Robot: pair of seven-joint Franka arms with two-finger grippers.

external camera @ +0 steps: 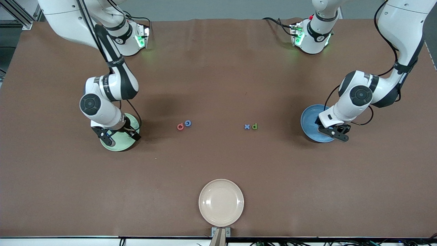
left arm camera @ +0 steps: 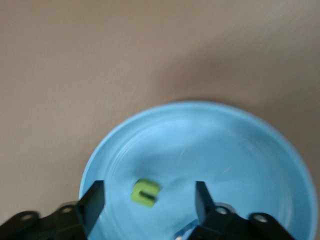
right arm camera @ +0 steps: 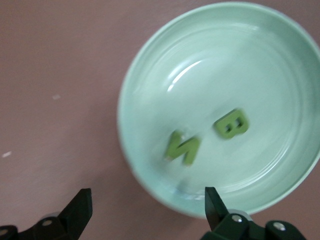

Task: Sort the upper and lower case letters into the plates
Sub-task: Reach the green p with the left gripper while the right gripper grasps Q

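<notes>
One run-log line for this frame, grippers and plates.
left gripper: open over sky-blue plastic plate, green letter inside | right gripper: open over pale-green plastic plate, N, B inside

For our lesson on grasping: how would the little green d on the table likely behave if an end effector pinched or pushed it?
The green d looks small and chunky like the letters in the plates, so it is probably stiff and light. It lies flat, so it should slide rather than roll. It sits right beside the blue x, so a push would likely shift both.
</notes>
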